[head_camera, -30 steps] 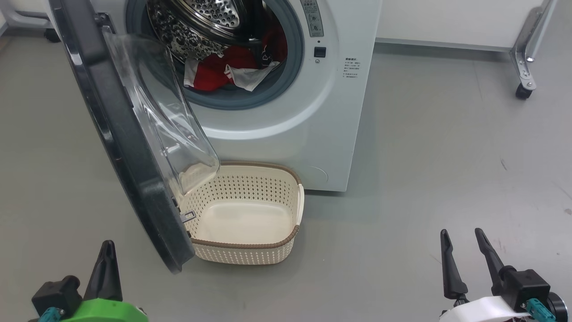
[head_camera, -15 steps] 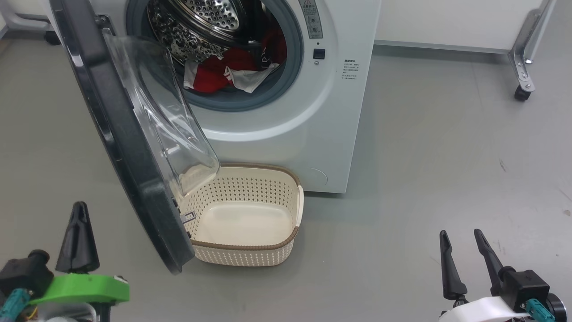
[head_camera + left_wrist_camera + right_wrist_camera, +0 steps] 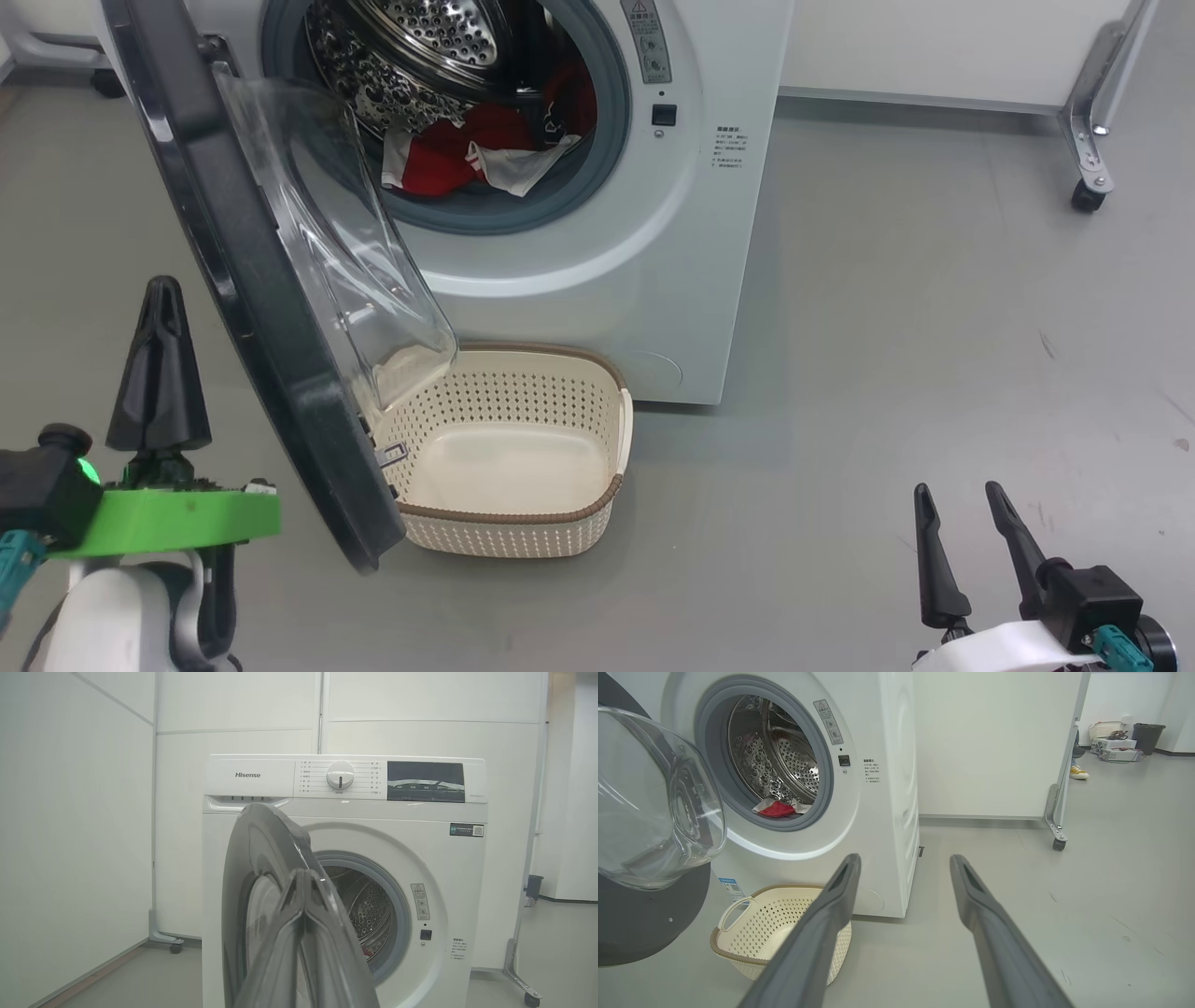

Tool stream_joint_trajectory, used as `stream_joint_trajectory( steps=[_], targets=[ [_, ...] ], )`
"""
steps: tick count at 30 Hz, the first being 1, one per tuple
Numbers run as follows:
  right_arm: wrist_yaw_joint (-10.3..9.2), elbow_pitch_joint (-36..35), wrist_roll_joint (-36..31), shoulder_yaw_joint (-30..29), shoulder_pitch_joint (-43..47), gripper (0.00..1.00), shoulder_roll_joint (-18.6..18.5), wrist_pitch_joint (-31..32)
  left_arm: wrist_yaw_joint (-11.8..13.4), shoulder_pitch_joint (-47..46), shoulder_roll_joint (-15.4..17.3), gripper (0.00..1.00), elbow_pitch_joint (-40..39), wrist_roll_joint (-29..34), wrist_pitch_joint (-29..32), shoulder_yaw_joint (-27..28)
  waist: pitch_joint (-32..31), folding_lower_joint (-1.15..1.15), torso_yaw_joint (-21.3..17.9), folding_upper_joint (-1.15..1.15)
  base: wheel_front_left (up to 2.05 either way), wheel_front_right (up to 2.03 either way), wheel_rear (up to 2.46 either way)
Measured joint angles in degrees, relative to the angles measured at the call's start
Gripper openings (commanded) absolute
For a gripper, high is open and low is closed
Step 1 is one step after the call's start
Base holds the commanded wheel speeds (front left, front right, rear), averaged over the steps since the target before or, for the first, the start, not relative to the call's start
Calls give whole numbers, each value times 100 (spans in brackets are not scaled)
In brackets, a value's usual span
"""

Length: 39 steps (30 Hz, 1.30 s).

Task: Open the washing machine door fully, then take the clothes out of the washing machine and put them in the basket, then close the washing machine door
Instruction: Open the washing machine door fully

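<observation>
**Door half open, left arm closest**

The door stands ajar, edge-on to my head camera. Its rim is upright and its free edge is low and nearest me, over the basket. My left end effector, fingers pressed together, sits just left of the door on the outer-face side, apart from the rim. I judge it the arm to swing the door wider. My right end effector, fingers spread, is well off right. The clothes lie in the washer. The door top is cut off, and I cannot tell whether the door touches the basket.

Head camera looks steeply down; both low wrist cameras face the washing machine too.
</observation>
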Motion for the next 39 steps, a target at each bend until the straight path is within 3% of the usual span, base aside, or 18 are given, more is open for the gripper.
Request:
stream_joint_trajectory(
  steps=[12,22,39],
  targets=[
    [58,33,-18,-64,-1,100,91,0,0,-160,-22,0,-360,-1,33,-736,21,0,-67,0,0,0,0],
    [102,71,-24,-129,-1,100,147,0,0,7,-66,0,11,-94,425,-1306,47,0,-176,0,0,0,0],
    [171,97,-25,-214,-2,100,204,0,0,402,-74,0,810,-304,918,-1466,166,0,-288,0,0,0,0]
  ],
)
